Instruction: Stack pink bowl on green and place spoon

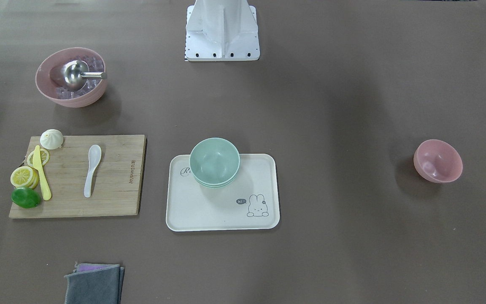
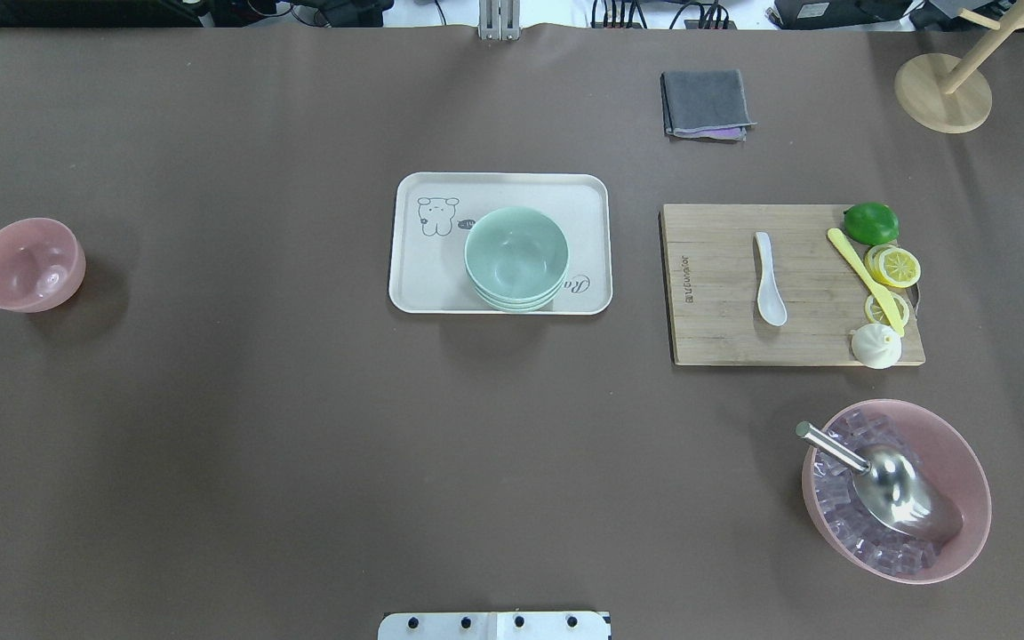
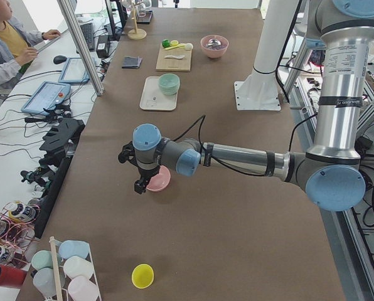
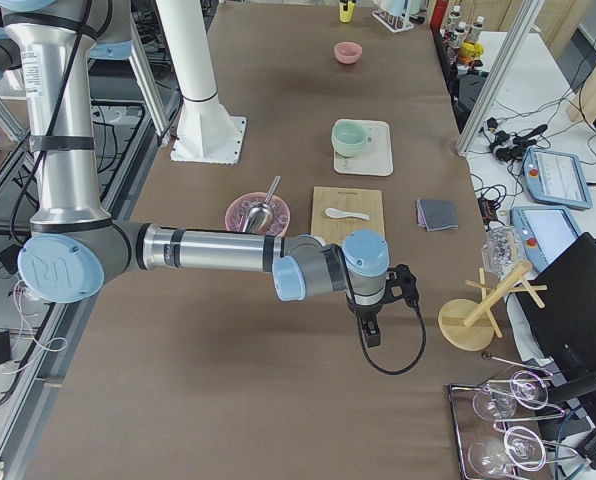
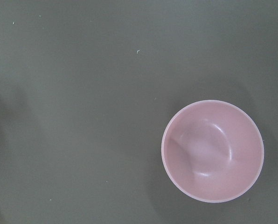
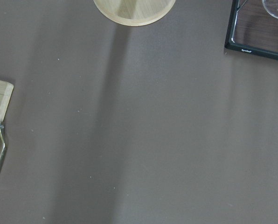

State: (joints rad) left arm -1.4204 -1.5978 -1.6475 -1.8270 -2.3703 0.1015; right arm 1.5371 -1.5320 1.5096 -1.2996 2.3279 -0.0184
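A small empty pink bowl (image 1: 438, 160) stands alone on the brown table on my left side; it also shows in the overhead view (image 2: 28, 264) and the left wrist view (image 5: 212, 150). Stacked green bowls (image 2: 516, 258) sit on a cream tray (image 2: 441, 284) at the table's middle. A white spoon (image 2: 770, 277) lies on a wooden cutting board (image 2: 716, 329). My left gripper (image 3: 138, 185) hangs above the table just beside the pink bowl (image 3: 159, 180); I cannot tell whether it is open or shut. My right gripper (image 4: 368, 330) hovers past the board's outer end; I cannot tell its state either.
The board also holds a lime (image 2: 870, 222), lemon slices (image 2: 894, 267), a yellow knife (image 2: 863, 276) and a bun (image 2: 876, 346). A large pink bowl (image 2: 956, 444) with ice cubes and a metal scoop stands on my right. A grey cloth (image 2: 706, 103) and a wooden stand (image 2: 943, 93) are at the far side.
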